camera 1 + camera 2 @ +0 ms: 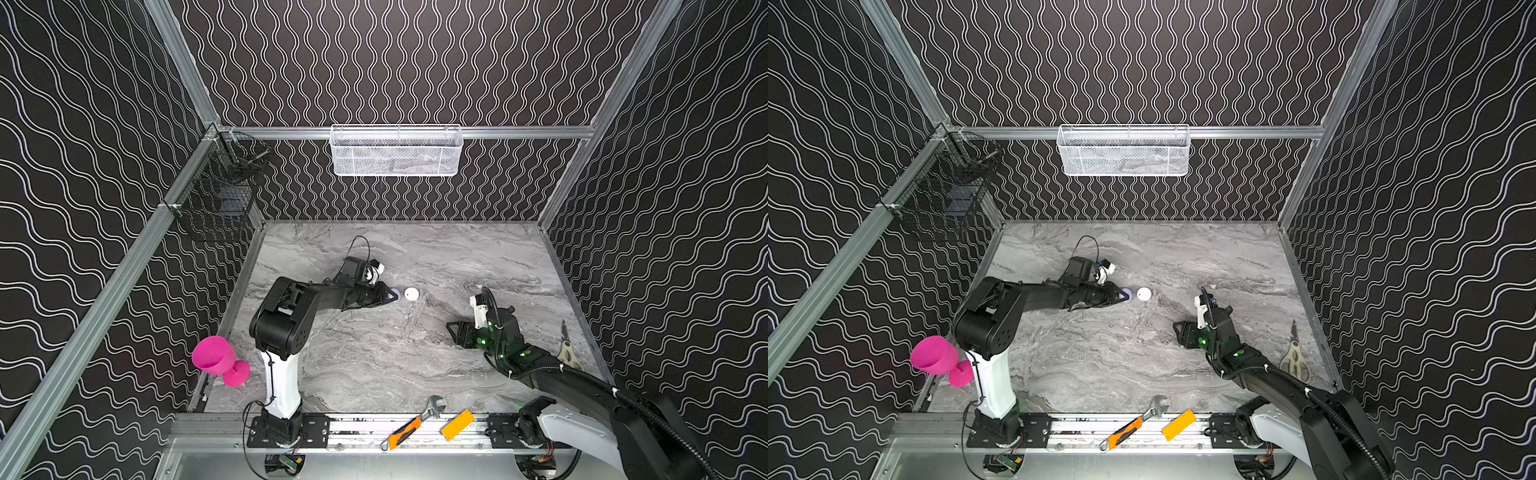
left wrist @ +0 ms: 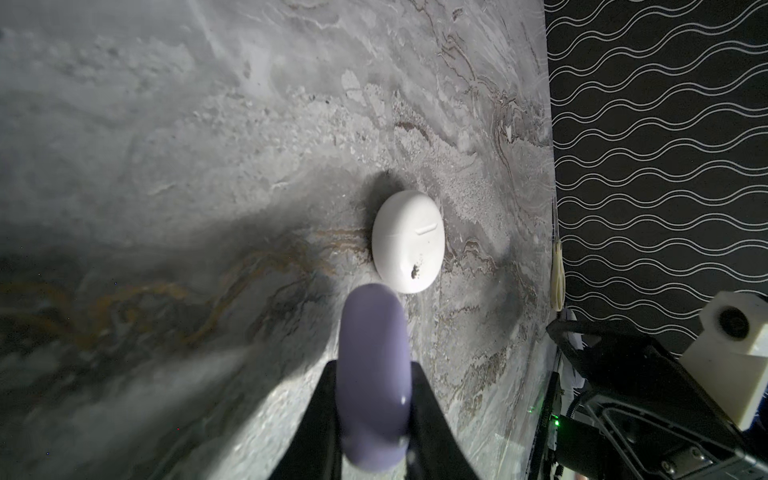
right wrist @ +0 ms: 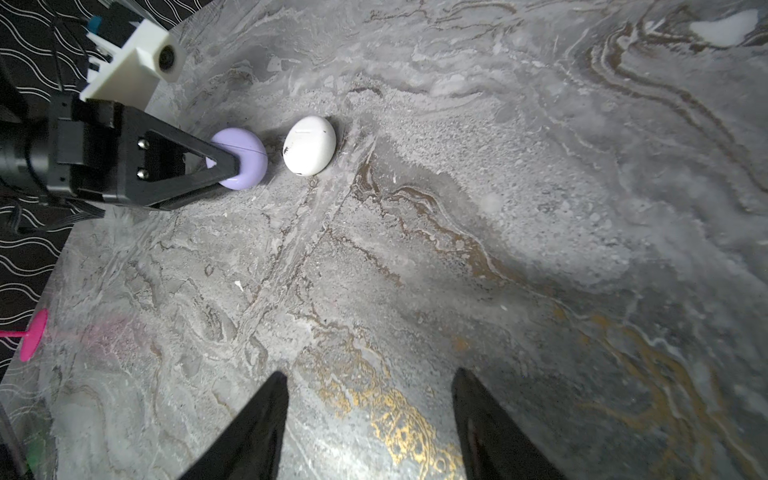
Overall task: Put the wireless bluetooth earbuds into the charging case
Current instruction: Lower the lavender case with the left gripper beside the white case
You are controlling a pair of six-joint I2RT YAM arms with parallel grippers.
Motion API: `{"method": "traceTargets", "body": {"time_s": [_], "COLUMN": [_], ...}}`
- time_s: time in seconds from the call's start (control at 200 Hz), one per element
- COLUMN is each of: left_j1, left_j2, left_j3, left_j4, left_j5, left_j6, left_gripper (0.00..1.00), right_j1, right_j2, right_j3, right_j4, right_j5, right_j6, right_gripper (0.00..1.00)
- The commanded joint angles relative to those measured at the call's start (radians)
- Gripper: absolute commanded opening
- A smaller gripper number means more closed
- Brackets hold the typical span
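Note:
My left gripper [image 1: 394,295] [image 2: 374,372] is shut on a round lavender charging case [image 1: 397,294] [image 1: 1128,295] [image 2: 372,345] [image 3: 249,160]. The case is closed and held by its flat faces, low over the marble table. Just beyond it a closed white charging case [image 1: 411,294] [image 1: 1144,294] [image 2: 408,241] [image 3: 309,145] lies on the table, a small gap apart. My right gripper [image 1: 450,327] [image 1: 1177,326] [image 3: 369,376] hangs open over bare marble to the right, holding nothing. I cannot make out the wireless bluetooth earbuds in any view.
A pink goblet [image 1: 214,357] stands at the left edge. An orange-handled wrench [image 1: 409,428] and an orange block [image 1: 457,424] lie on the front rail. Scissors [image 1: 566,349] lie by the right wall. A white mesh basket [image 1: 396,151] and a black wire basket [image 1: 220,195] hang on the walls.

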Motion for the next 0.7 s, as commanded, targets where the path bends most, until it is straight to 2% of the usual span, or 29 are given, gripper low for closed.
{"method": "traceTargets", "body": {"time_s": [0.0, 0.2, 0.41, 0.576, 0.696], "left_j1": [0.004, 0.003, 0.003, 0.003, 0.004], "left_j2": [0.007, 0.014, 0.018, 0.015, 0.015], "left_j3": [0.009, 0.013, 0.009, 0.003, 0.002], "left_j4": [0.015, 0.003, 0.015, 0.021, 0.023], "left_j5": [0.022, 0.022, 0.024, 0.021, 0.021], "left_j6": [0.001, 0.004, -0.008, -0.013, -0.015], "left_gripper": [0.04, 0.07, 0.15, 0.27, 0.31], "right_j1": [0.001, 0.002, 0.002, 0.002, 0.001], "right_j2": [0.003, 0.004, 0.010, 0.013, 0.015], "right_j3": [0.009, 0.009, 0.011, 0.012, 0.012], "right_j4": [0.026, 0.026, 0.026, 0.028, 0.028], "right_j5": [0.005, 0.004, 0.002, 0.001, 0.001], "right_j6": [-0.003, -0.003, -0.004, -0.004, -0.005], "right_gripper": [0.65, 0.65, 0.65, 0.65, 0.65]}}
